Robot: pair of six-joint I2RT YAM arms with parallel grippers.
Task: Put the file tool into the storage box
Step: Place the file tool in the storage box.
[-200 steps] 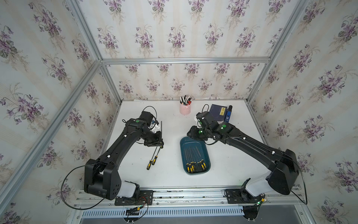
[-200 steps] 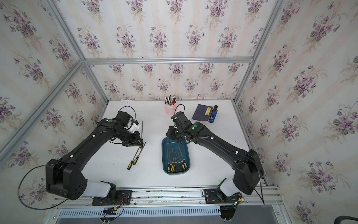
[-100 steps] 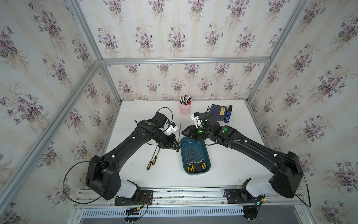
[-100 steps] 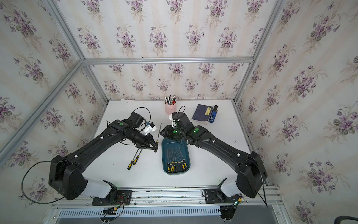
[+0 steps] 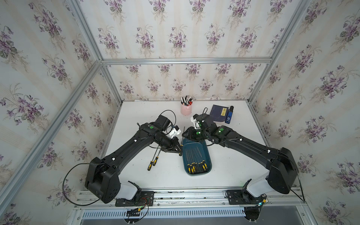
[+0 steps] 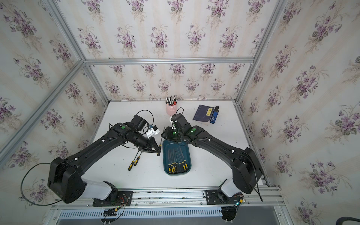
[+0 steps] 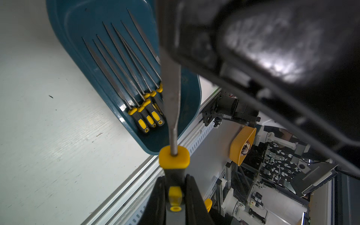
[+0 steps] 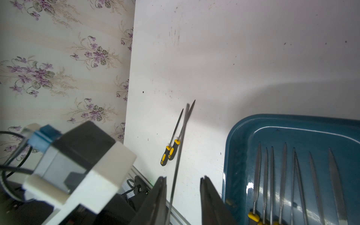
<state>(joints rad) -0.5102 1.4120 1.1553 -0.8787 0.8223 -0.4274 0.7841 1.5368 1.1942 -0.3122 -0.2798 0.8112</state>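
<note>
My left pincer [image 7: 173, 196] grips the file [image 7: 171, 97] by its handle, just beside the box [image 5: 196, 153]; its blade passes between my right pincer's [image 8: 183, 194] parted jaws. Closing off-centre could wrench it loose

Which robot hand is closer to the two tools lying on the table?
Left. The left gripper hangs just beside the two loose files; the right gripper sits farther off, at the storage box's far end.

Floral wallpaper [image 5: 175, 35] with purple flower sprigs on cream stripes covers all enclosure walls. Aluminium frame bars [image 5: 185, 60] run along the corners and edges. White table [image 5: 233, 171], slightly scuffed. Slotted metal rail [image 6: 140, 214] along front edge. Even, bright light.
</note>
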